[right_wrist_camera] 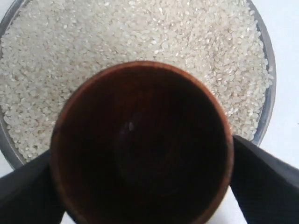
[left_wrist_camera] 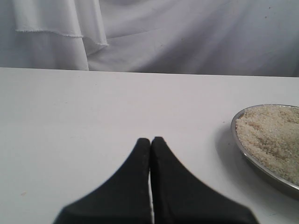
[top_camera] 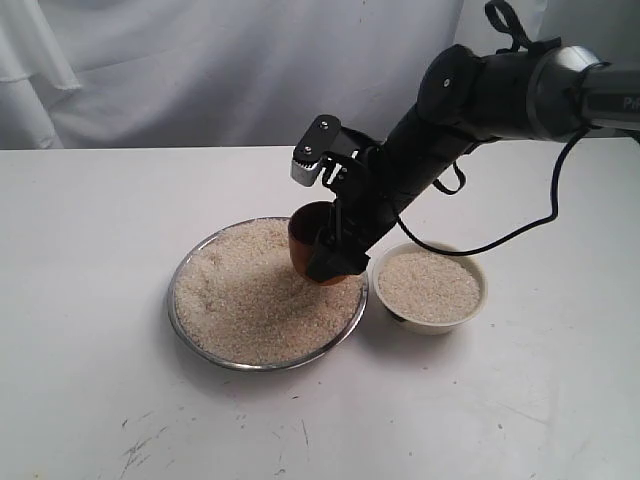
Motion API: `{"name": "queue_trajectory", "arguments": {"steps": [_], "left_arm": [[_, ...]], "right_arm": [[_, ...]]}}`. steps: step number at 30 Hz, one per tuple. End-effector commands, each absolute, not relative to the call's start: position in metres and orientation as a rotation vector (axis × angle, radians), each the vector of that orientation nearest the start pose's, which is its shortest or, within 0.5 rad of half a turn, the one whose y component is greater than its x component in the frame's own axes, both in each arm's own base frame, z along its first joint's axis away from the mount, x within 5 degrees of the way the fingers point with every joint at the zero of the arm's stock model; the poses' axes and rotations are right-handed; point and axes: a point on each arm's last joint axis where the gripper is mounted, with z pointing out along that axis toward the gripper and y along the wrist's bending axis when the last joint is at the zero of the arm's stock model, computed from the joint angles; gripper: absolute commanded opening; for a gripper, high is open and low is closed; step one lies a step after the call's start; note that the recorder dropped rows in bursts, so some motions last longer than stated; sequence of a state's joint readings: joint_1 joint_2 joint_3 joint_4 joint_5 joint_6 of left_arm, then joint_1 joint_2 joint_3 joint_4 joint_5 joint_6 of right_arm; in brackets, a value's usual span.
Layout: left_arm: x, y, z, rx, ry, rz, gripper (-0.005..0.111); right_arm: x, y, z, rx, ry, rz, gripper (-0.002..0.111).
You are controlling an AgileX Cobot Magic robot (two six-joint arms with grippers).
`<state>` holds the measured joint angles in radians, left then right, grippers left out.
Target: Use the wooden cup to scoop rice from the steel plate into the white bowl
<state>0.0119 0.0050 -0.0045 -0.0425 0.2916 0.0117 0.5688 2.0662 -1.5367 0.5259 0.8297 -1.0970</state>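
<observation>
Right end effector (top_camera: 332, 258): closing on wooden cup (top_camera: 305, 245), frame centre, over rice (top_camera: 250, 300) at right rim of steel plate (top_camera: 171, 303); arm slants down from upper right. White bowl (top_camera: 432, 326) just right. Left end effector (left_wrist_camera: 150, 142): closed, empty, over tabletop (left_wrist_camera: 93, 116).

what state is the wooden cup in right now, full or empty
Nearly empty: in the right wrist view the wooden cup shows a bare dark inside, with only one pale speck in it.
</observation>
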Motion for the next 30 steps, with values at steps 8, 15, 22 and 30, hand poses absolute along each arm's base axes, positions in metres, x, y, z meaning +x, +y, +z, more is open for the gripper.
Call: {"name": "queue_trajectory", "arguments": {"steps": [8,15,22,30], "left_arm": [[0.055,-0.001,0.187,-0.03,1.768,-0.027,0.0],[0.055,-0.001,0.187,-0.03,1.768,-0.027,0.0],[0.055,-0.001,0.187,-0.03,1.768,-0.027,0.0],[0.055,-0.001,0.187,-0.03,1.768,-0.027,0.0]], "right_arm": [[0.32,0.297,0.194,-1.936,1.938,0.194,0.0],[0.303,0.323,0.211,-2.028,1.863,-0.241,0.0],[0.309,0.321,0.184,-2.079,1.91,-0.515,0.0],[0.298,0.342,0.181,-2.086,1.786,-0.527,0.0]]}}
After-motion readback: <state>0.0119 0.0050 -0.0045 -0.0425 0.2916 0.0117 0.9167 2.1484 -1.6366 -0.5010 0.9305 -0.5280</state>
